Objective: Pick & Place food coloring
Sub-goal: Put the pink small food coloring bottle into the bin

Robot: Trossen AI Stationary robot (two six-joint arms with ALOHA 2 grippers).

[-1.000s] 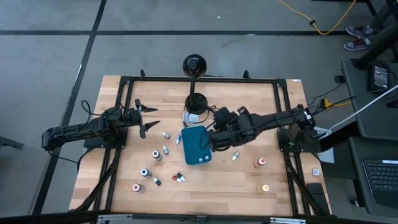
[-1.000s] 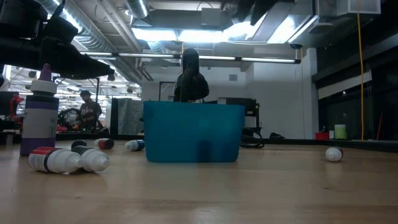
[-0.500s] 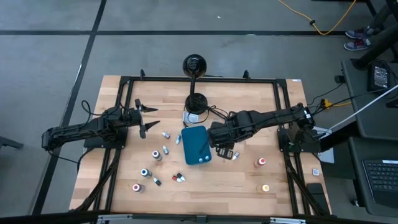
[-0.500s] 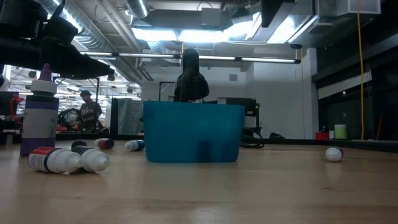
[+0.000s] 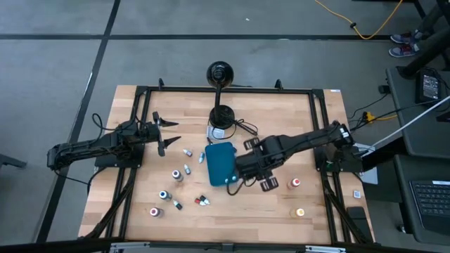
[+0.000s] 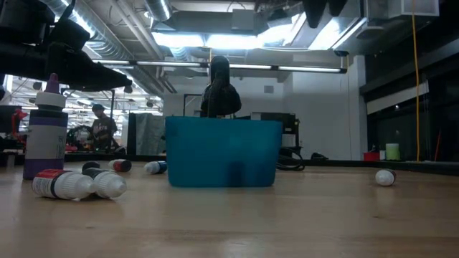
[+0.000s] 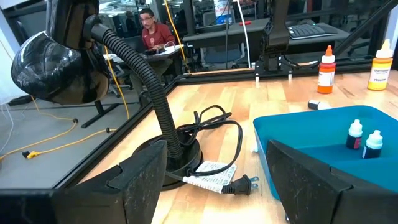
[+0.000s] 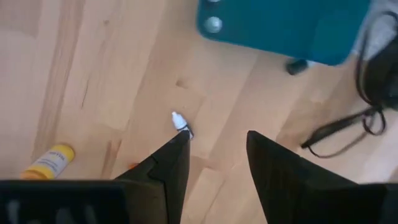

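Note:
Several tiny food coloring bottles lie or stand scattered on the wooden table left of the teal tray (image 5: pixel 221 164), such as one (image 5: pixel 177 175). Two more stand at the right, one with an orange cap (image 5: pixel 296 183). Two bottles (image 7: pixel 354 134) stand inside the tray. My right gripper (image 8: pixel 217 140) hangs open just right of the tray, pointing down. A small white-tipped bottle (image 8: pixel 181 124) lies on the wood close beside one fingertip, untouched. My left gripper (image 5: pixel 165 133) waits open at the table's left, held level.
A black gooseneck lamp (image 5: pixel 220 116) stands behind the tray, its cord and plug (image 7: pixel 214 180) lying on the wood. A yellow bottle (image 8: pixel 50 162) stands at the table's right near side. A purple bottle (image 6: pixel 45 129) stands upright, with others lying beside it (image 6: pixel 72 184). Black frame rails border the table.
My right gripper has moved from over the tray's right edge toward the table's right and near side, sinking a little. Its wrist has rolled about a quarter turn while still pointing down. It now covers, in the high view, the small bottle right of the tray.

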